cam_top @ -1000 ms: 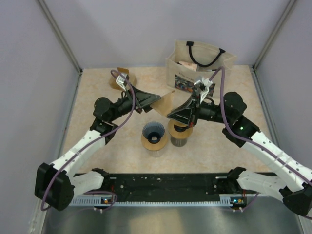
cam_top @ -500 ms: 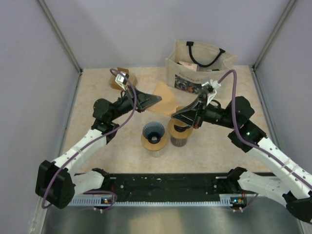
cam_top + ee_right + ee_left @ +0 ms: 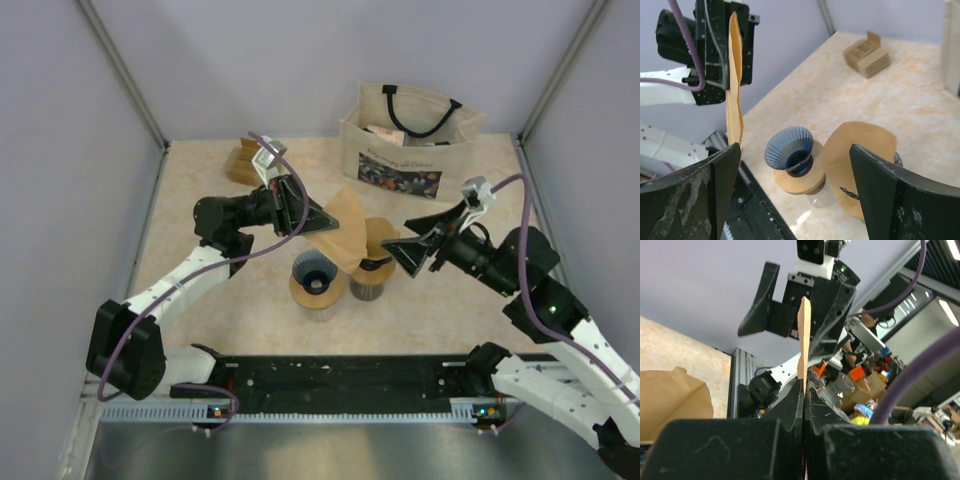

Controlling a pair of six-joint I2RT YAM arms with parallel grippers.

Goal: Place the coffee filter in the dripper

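Left gripper (image 3: 322, 222) is clamped tight on the coffee filter (image 3: 345, 238) — the left wrist view shows its fingers (image 3: 786, 412) pressed flat together, the brown paper standing edge-on straight up out of the seam; the filter hangs in the air, above and just right of the dripper (image 3: 316, 270), not resting in it; the dripper — blue, ribbed, mouth up — sits on a wooden ring (image 3: 298, 291) atop a glass, on the table (image 3: 180, 170) between the two arms; right gripper (image 3: 408, 238) faces the filter from the other side, jaws spread wide and holding nothing; whether the paper brushes its near finger I cannot tell; just beside the dripper stands a second glass vessel (image 3: 368, 288) with a brown paper piece (image 3: 378, 238) lying over its top; at the back, a canvas tote bag (image 3: 405, 150) with black handles, and off in the back-left corner a small open brown cardboard box
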